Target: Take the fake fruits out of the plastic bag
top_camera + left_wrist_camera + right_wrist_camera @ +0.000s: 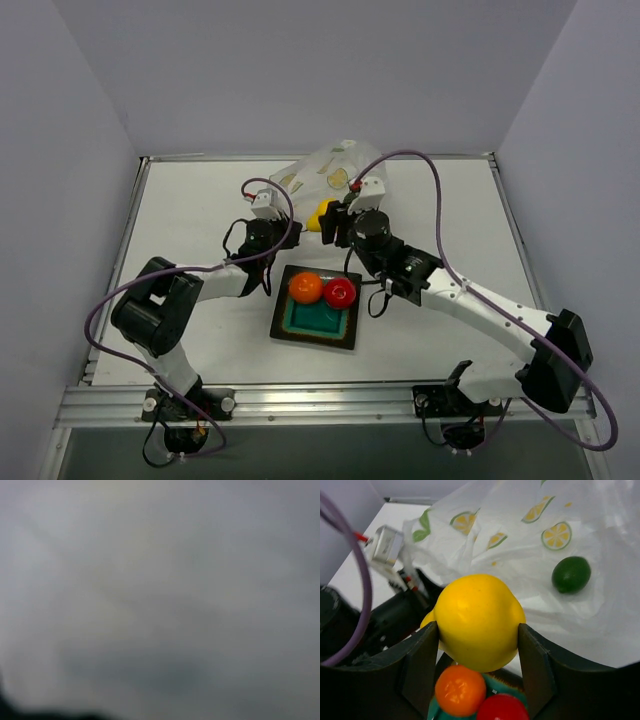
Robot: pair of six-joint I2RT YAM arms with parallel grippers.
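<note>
My right gripper (477, 630) is shut on the yellow pear-shaped fruit (477, 620) and holds it in the air just beyond the teal plate's far edge; it also shows in the top view (322, 216). The orange ball (306, 287) and the red fruit (340, 292) lie on the square teal plate (318, 322). The dark green fruit (571, 573) lies inside the crinkled plastic bag (520, 545), which sits at the table's back (335, 165). My left gripper (272, 192) is at the bag's left edge. The left wrist view is only a grey blur, so its jaws cannot be read.
The left arm's wrist and purple cable (360, 580) lie close to the left of the held pear. The right arm's forearm (470, 300) stretches across the table's right half. Grey walls enclose the table on three sides.
</note>
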